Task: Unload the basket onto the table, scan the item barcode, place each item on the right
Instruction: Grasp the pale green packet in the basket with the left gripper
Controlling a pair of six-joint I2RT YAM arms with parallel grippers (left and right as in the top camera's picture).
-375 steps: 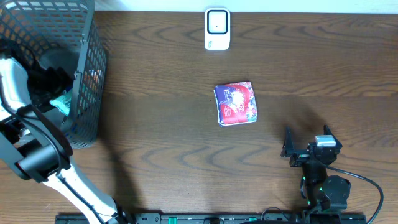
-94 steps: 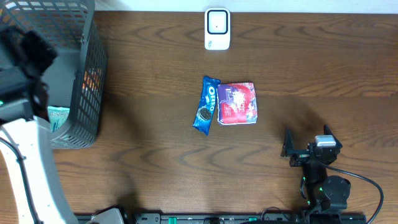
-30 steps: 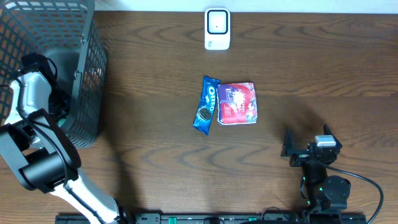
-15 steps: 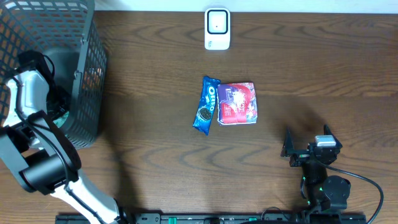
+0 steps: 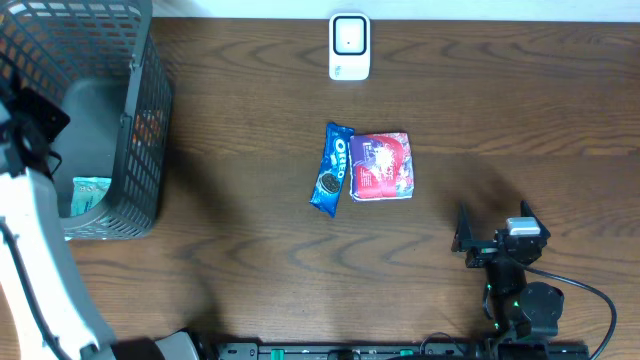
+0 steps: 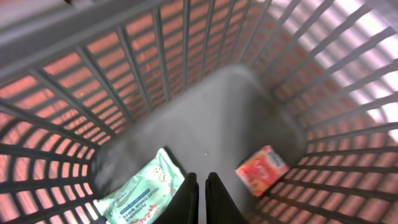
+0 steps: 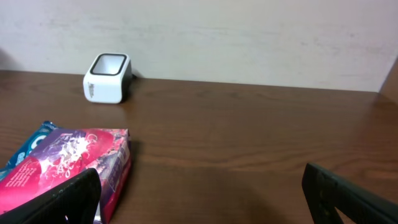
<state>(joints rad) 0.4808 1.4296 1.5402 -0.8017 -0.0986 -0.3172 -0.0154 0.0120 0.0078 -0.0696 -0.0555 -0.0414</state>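
Observation:
My left gripper (image 6: pixel 200 182) hangs inside the grey mesh basket (image 5: pixel 140 60), above its floor, shut with nothing between the fingers. Below it lie a mint-green wipes pack (image 6: pixel 142 194) to the left and an orange-red box (image 6: pixel 262 176) to the right. The white barcode scanner (image 5: pixel 349 46) stands at the table's far edge. A blue Oreo pack (image 5: pixel 331 168) and a red-purple packet (image 5: pixel 380 165) lie side by side mid-table. My right gripper (image 7: pixel 200 177) rests open near the front right, pointing toward the table's far edge.
The basket's walls (image 6: pixel 323 93) rise on all sides of my left gripper. In the overhead view the left arm (image 5: pixel 30 260) runs along the table's left edge. Bare brown tabletop (image 5: pixel 250 260) lies between the basket and the packs.
My left gripper has closed fully and the left arm has risen out of the basket's depth. The wipes pack now shows on the basket floor. The right arm has not moved.

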